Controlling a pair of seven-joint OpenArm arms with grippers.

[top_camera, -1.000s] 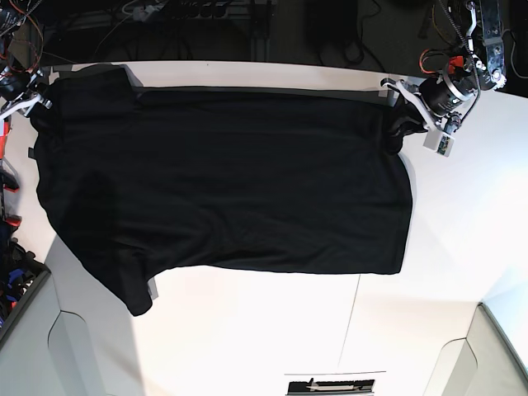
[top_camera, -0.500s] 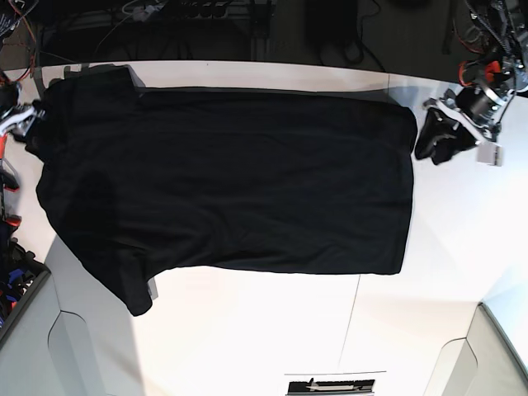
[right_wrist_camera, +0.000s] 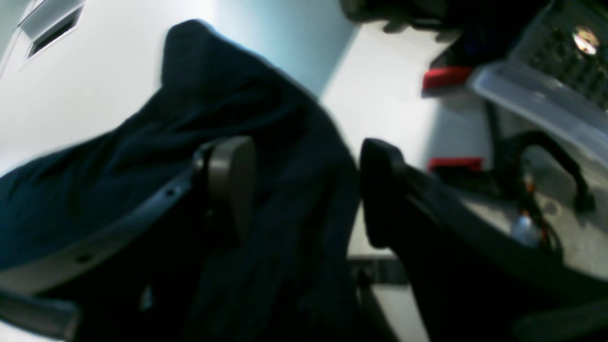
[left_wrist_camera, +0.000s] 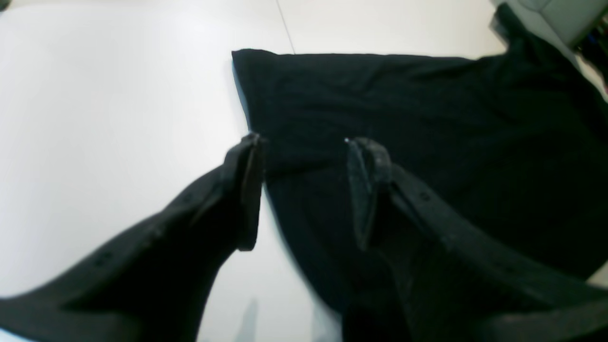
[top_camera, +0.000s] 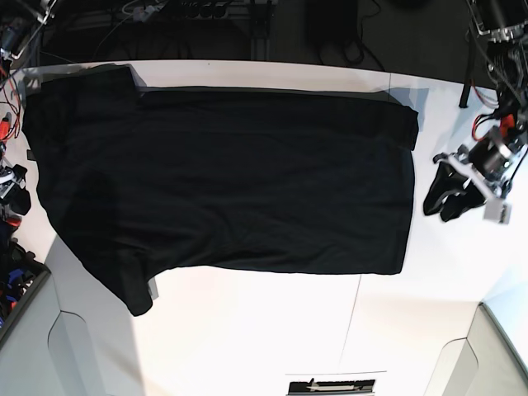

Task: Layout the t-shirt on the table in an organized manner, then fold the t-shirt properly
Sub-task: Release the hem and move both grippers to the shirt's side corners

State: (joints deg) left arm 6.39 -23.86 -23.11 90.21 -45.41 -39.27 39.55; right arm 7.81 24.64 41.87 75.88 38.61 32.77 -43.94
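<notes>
Black t-shirt [top_camera: 223, 181] lies flat on the white table [top_camera: 272, 330] — both arms' jaws spread, gripping nothing.

Both grippers [top_camera: 445, 200] off t-shirt [top_camera: 231, 173]

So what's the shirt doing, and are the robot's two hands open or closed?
t-shirt: spread flat on the table, plain black side up, nothing holding it.
left gripper: open, empty, off the shirt's edge.
right gripper: open, jaws apart over the cloth, not pinching it.
</notes>
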